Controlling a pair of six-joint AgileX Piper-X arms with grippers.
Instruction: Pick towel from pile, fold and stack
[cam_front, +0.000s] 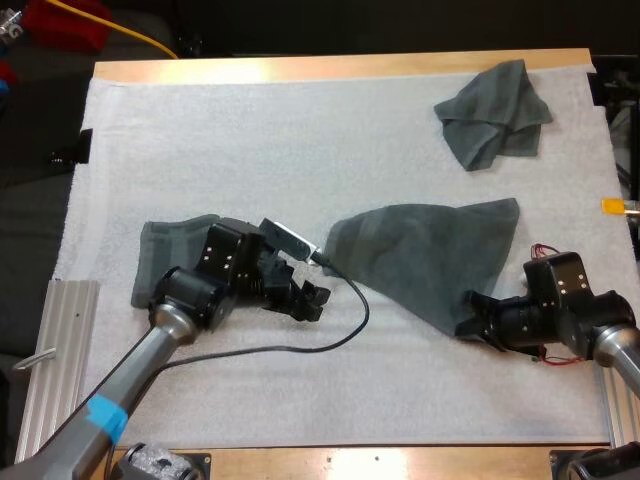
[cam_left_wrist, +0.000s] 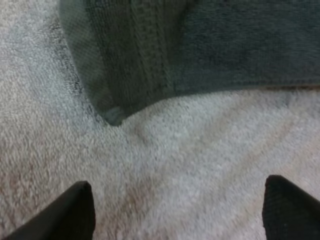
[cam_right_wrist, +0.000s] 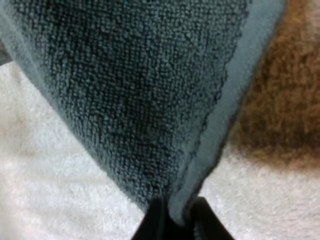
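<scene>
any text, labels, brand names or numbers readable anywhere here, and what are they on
None readable in any view. The spread towel, the crumpled towel and the white mat are plain; the blue tape on the left arm shows no writing.

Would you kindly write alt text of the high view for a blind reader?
The right gripper pinches a corner of a spread towel on the white mat, while the left gripper hangs open near its other end. A crumpled towel lies far right; a third towel lies on the mat's left side.
</scene>
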